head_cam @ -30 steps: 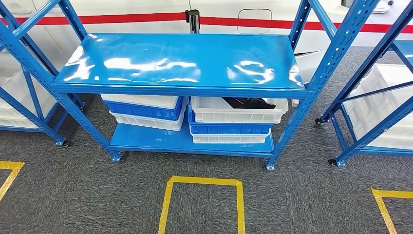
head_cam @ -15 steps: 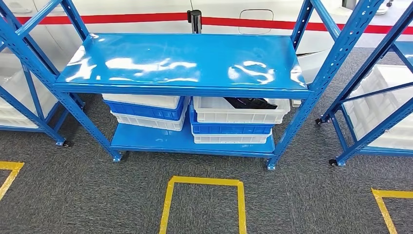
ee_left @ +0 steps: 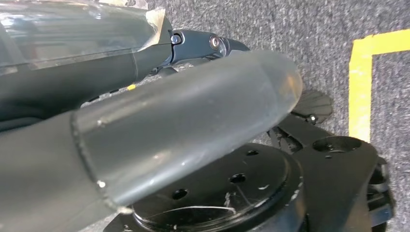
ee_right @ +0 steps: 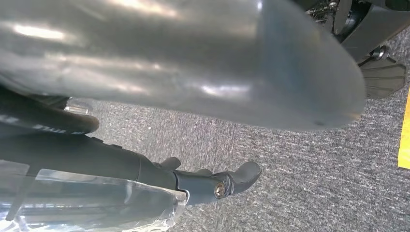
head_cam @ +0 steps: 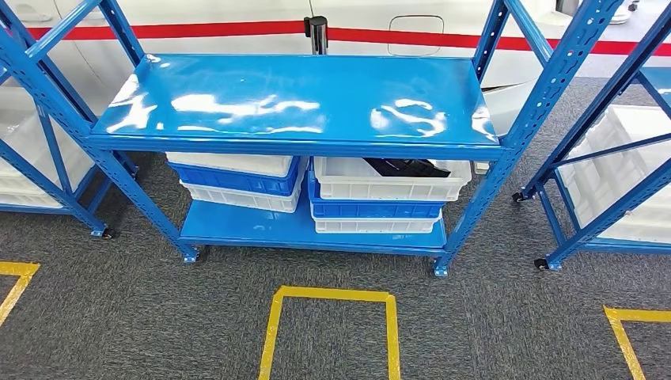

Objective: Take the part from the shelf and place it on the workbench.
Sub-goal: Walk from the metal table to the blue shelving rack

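A black part (head_cam: 405,167) lies in the top white bin (head_cam: 388,188) of the right-hand stack, on the lower level of the blue shelf (head_cam: 301,103) straight ahead. The upper board hides the part's rear half. My left hand (ee_left: 183,125) hangs over the carpet, thumb and dark fingers (ee_left: 208,42) stretched out and holding nothing. My right hand (ee_right: 193,63) hangs the same way, its fingers (ee_right: 227,181) loosely extended and holding nothing.
A second stack of blue and white bins (head_cam: 237,180) sits on the lower level at left. The shelf's top board is bare and glossy. Yellow tape (head_cam: 328,294) marks a square on the grey carpet before the shelf. More blue racks (head_cam: 609,158) with white bins stand on both sides.
The whole head picture has shifted slightly, so the camera moved a little. Nothing on the shelf has moved.
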Controlling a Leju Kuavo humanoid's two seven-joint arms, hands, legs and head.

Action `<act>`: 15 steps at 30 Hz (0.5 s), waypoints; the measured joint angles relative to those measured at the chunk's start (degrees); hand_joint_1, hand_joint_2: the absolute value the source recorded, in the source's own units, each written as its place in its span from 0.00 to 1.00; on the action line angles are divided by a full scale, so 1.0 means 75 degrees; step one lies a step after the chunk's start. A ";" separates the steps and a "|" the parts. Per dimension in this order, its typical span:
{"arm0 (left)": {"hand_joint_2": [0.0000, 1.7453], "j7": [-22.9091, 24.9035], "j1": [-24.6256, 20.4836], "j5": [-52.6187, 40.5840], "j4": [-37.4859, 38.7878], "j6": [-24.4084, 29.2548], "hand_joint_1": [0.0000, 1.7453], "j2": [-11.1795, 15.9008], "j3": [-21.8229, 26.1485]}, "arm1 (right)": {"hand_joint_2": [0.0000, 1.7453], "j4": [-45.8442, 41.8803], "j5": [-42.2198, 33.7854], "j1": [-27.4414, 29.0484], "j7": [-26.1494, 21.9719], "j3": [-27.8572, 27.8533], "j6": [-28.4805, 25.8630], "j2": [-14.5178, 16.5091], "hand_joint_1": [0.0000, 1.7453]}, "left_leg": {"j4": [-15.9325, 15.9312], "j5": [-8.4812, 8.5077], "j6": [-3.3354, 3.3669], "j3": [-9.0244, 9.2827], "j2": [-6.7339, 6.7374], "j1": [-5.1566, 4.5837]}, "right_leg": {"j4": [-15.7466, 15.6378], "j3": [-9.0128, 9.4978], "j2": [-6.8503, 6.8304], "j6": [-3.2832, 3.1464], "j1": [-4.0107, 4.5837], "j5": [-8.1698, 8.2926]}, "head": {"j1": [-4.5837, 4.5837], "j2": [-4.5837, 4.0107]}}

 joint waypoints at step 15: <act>0.00 0.0831 0.0490 -0.2859 -0.0495 -0.0708 0.00 0.0049 0.2925 | 0.00 -0.0408 -0.1141 0.0360 -0.0187 0.0655 0.0360 -0.0106 0.00 | 0.0000 -0.0001 0.0000 0.0000 0.0000 -0.0001 | 0.0000 0.0000 0.0000 0.0000 -0.0001 0.0000 | -0.0001 -0.0001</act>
